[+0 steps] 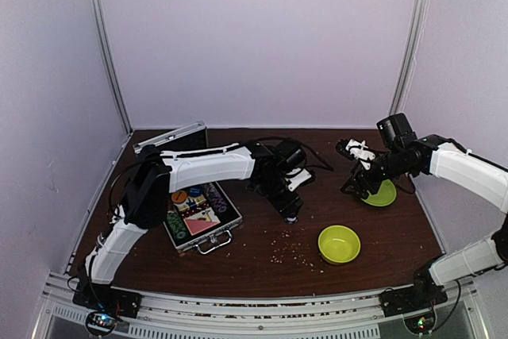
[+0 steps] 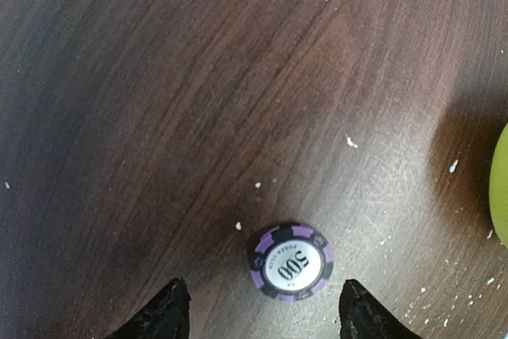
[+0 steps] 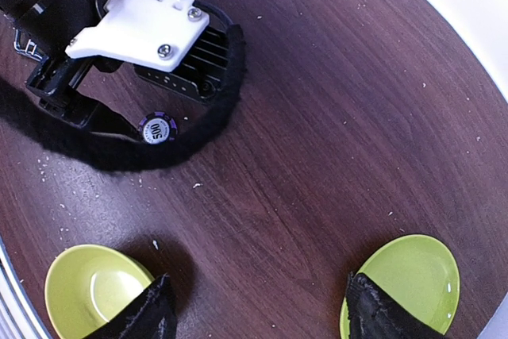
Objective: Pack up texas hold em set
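The silver case lies open at the left with chips, round buttons and cards inside; its lid stands behind. A purple poker chip marked 500 lies flat on the table, also in the right wrist view. My left gripper is open just above it, one finger on each side; in the top view it points down at mid table. My right gripper is open and empty, held above the table between bowl and plate, at the right in the top view.
A lime-green bowl sits at front right, also in the right wrist view. A lime-green plate lies under the right arm. Pale crumbs are scattered on the dark wood table.
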